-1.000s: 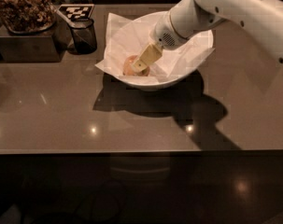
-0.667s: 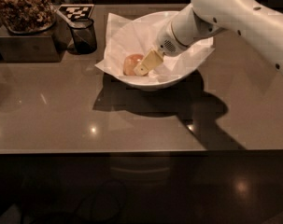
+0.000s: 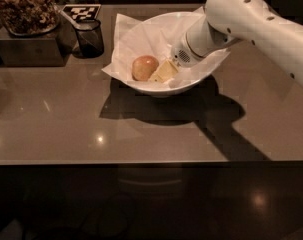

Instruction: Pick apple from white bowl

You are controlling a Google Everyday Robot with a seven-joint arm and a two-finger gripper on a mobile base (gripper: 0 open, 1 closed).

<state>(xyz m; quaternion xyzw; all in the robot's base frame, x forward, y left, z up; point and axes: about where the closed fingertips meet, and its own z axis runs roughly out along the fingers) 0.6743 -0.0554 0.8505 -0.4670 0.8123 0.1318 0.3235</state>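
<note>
The apple (image 3: 145, 67), reddish-orange and round, lies in the left part of the white bowl (image 3: 163, 90), which is lined with crumpled white paper (image 3: 128, 41). The bowl stands at the middle back of the brown table. My gripper (image 3: 164, 72), at the end of the white arm (image 3: 231, 19) coming in from the upper right, reaches down into the bowl. Its yellowish tip sits right beside the apple on the apple's right side, touching or nearly touching it. The apple shows in full.
A small dark glass cup (image 3: 89, 37) stands left of the bowl. A dark box (image 3: 28, 49) holding a heap of brown snacks (image 3: 23, 6) is at the back left, with a black-and-white marker tag (image 3: 82, 11) behind the cup. The table's front edge (image 3: 141, 161) runs across the view.
The gripper has shifted right inside the bowl, off the apple, which it partly covered before. The apple now shows whole and has stayed in place.
</note>
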